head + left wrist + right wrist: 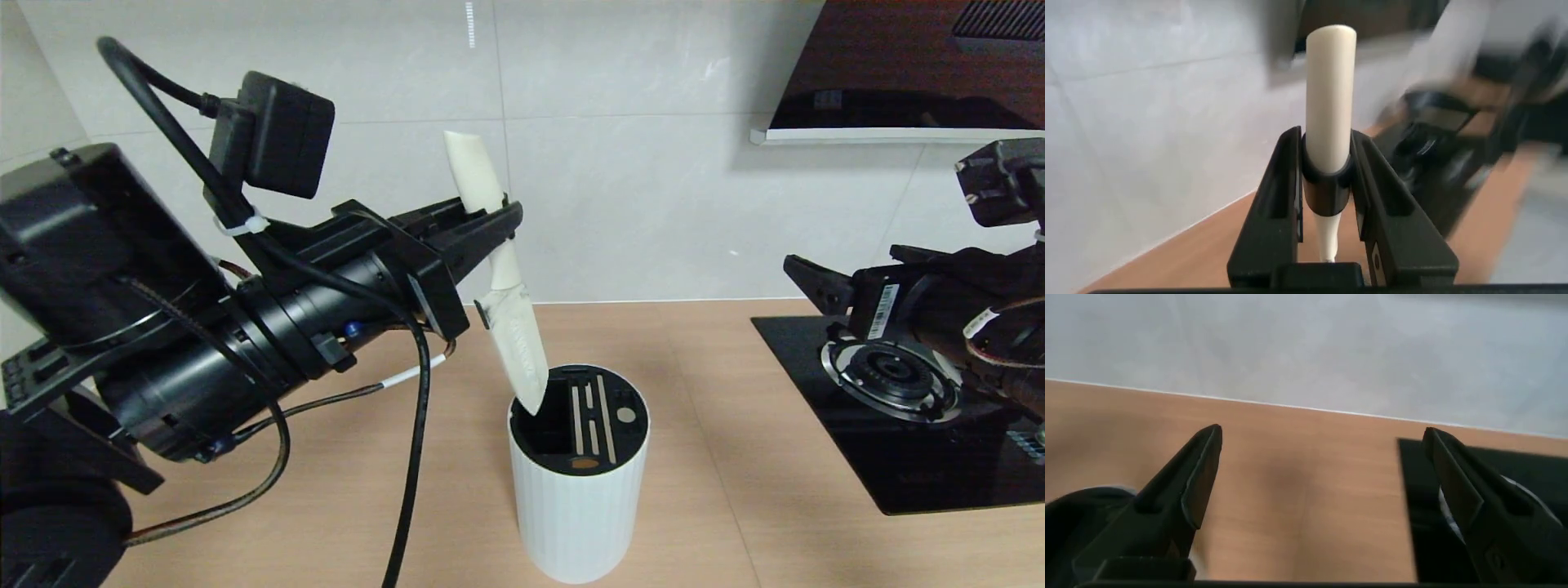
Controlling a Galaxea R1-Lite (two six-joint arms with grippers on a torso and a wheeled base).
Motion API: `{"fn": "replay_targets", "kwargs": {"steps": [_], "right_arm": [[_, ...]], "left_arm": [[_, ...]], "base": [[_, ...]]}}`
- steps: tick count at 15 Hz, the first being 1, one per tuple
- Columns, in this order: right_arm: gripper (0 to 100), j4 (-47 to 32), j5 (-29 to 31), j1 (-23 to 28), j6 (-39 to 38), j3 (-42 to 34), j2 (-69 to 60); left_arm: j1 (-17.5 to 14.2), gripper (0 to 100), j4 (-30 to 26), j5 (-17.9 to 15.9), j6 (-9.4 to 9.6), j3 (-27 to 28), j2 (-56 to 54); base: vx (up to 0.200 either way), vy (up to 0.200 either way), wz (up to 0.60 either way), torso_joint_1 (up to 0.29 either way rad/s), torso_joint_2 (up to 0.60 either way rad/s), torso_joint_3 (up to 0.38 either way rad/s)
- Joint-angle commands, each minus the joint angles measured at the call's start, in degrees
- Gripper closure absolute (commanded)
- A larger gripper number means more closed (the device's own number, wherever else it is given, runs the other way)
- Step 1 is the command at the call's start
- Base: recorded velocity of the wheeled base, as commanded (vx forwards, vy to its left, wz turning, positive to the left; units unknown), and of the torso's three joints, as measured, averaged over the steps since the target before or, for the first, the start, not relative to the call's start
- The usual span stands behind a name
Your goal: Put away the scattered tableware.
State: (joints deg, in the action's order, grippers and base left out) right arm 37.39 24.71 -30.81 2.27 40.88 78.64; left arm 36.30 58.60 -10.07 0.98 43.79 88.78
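One knife (pixel 516 347), pinched across its handle by the left gripper (pixel 500 231), both black fingers closed tight against the handle's sides, roughly midway along it. Hanging blade-down from that grip and tilted, butt end up past the fingers and leaning toward the robot's left, blade below them. Tip just inside the large open compartment of the white holder (pixel 580 506), on the side nearer the left arm, beside the row of narrow slots rather than in one. Most of the blade out in the air above the rim. Handle cream-white, rounded and smooth, with a blunt end; blade white too, broad, tapering to a point, with faint grey marking along it. From the left wrist, a pale round bar standing up between the two fingers, seated in a curved cradle. Holder a ribbed white cylinder with a black top, upright on the wooden counter (pixel 735 457). Off to the robot's right, well apart from knife and holder, the right gripper (pixel 1323 441), fingers spread wide apart, over a black cooktop (pixel 939 465) and its round burner (pixel 890 371). Behind everything, a pale tiled wall (pixel 637 204); high on the right, a dark range hood (pixel 898 73).
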Motion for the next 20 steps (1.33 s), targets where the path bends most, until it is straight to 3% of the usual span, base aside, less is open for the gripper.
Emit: {"fn": "replay_targets", "kwargs": {"steps": [1,5,16,20], "right_arm": [[0,0.05,-0.01,0.48,0.11,-0.01,1.16],[0,0.05,-0.01,0.48,0.02,-0.18,1.43],[0,0.05,-0.01,0.40,0.11,-0.27,1.51],[0,0.05,-0.01,0.40,0.11,-0.27,1.51]], "left_arm": [[0.26,100,0.11,-0.04,0.26,-1.25,0.60],[0.35,100,0.11,-0.13,2.36,-2.57,0.60],[3.16,100,0.20,-0.13,1.93,-3.18,1.66],[3.51,100,0.73,-0.21,1.22,-3.71,6.58]], "base": [[0.000,0.000,0.00,0.000,0.00,0.000],[0.000,0.000,0.00,0.000,0.00,0.000],[0.000,0.000,0.00,0.000,0.00,0.000],[0.000,0.000,0.00,0.000,0.00,0.000]]}}
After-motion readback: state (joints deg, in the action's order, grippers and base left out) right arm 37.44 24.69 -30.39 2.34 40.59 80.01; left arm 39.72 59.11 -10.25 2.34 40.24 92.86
